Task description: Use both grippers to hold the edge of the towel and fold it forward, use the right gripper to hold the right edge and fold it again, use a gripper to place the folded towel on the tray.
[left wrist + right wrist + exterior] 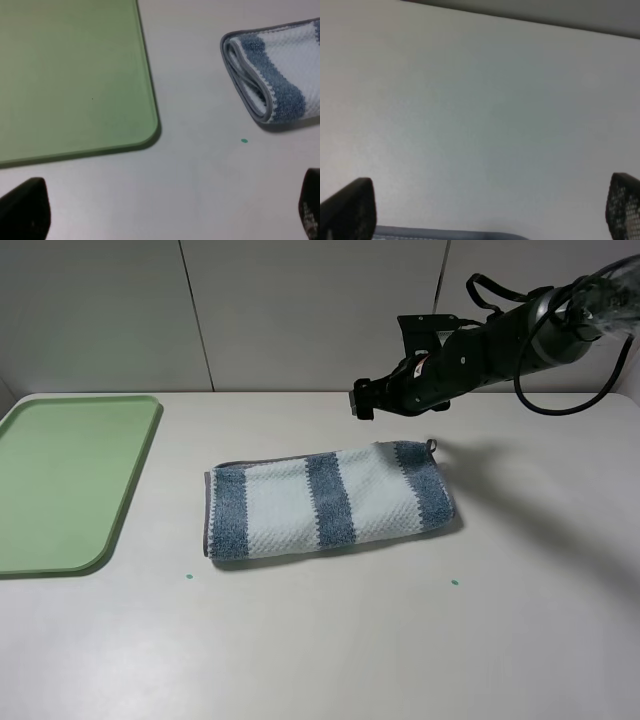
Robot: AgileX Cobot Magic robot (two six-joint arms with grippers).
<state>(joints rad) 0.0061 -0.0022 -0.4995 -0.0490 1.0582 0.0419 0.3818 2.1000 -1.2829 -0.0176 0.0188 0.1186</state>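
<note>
The striped blue and white towel (325,502) lies folded in a long band in the middle of the table, its grey hem along the left end and a small loop at the far right corner. Its layered left end shows in the left wrist view (272,75). The pale-green tray (70,480) lies at the far left, bare, and also shows in the left wrist view (70,75). My right gripper (364,400) hangs in the air behind the towel's far right edge, open and empty; the right wrist view (485,212) shows only a sliver of hem (445,234). My left gripper (167,215) is open in the air in front of tray and towel.
Two small green dots mark the table in front of the towel (187,577) (455,582); one shows in the left wrist view (244,141). A grey panelled wall (300,310) stands behind the table. The left arm is out of the exterior view.
</note>
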